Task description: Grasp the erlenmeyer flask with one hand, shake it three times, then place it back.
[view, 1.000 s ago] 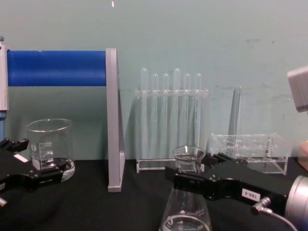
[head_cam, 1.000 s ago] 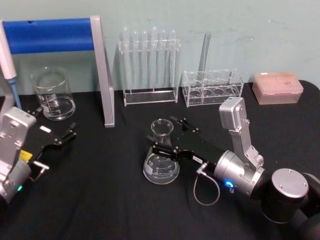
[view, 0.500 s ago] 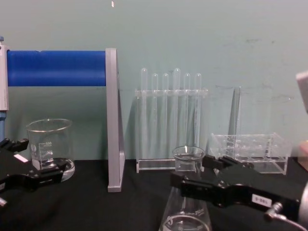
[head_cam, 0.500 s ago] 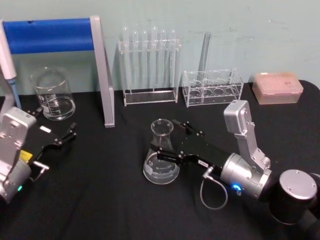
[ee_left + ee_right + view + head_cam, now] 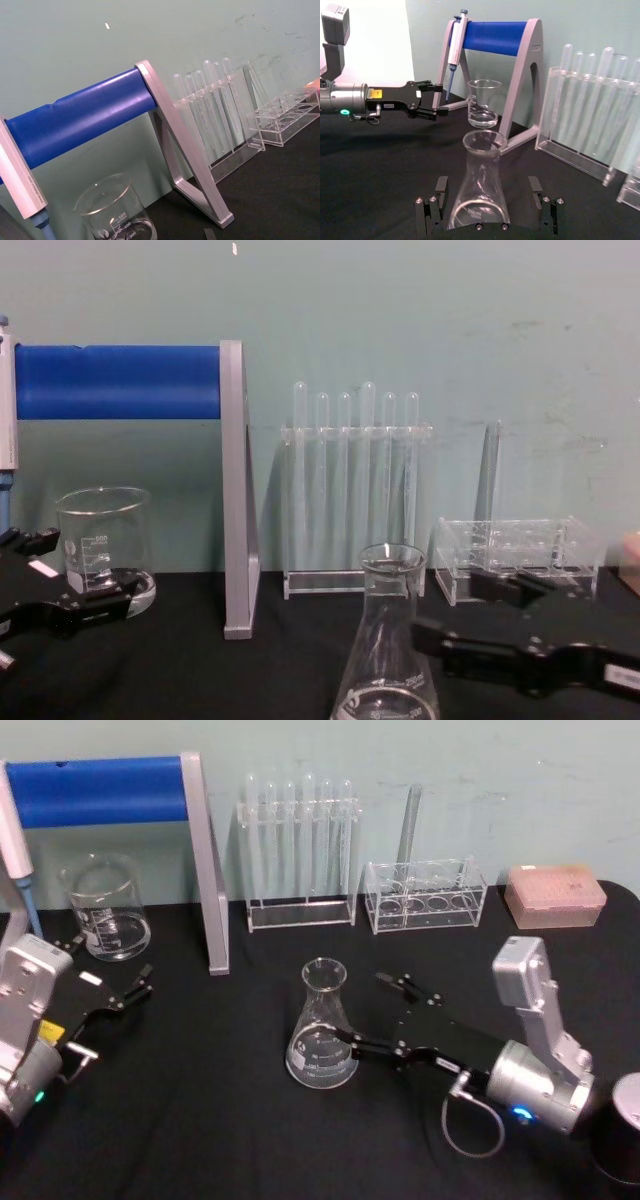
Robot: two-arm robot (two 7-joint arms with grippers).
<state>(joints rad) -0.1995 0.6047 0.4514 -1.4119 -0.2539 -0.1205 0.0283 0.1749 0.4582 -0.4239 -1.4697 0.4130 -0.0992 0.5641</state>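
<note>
1. Right gripper [image 5: 368,1014] sits low over the black table [image 5: 240,1120], fingers spread wide, holding nothing; flask let go.
2. One finger tip [image 5: 352,1042] is just beside the flask's upper body on its right; the other finger [image 5: 405,985] is clear of the glass, farther back toward the racks.
3. In the right wrist view the flask [image 5: 481,186] stands between the two spread fingers [image 5: 440,192], gap visible on both sides.
4. Flask is upright on the table, mid-table, in front of the test tube rack [image 5: 300,855]; a little clear liquid in the bottom, white markings on the glass.
5. Chest view: flask [image 5: 388,640] upright, right gripper [image 5: 470,615] to its right.
6. Left gripper [image 5: 140,982] is parked well left of the flask, fingers apart, empty, just in front of the beaker [image 5: 104,908].
7. Blue-barred stand [image 5: 140,820] is behind and left of the flask, a pipette [image 5: 18,845] hanging at its left end.
8. Low clear rack [image 5: 424,896] with one tube is behind and right of the flask; pink tip box [image 5: 555,895] farther right.
</note>
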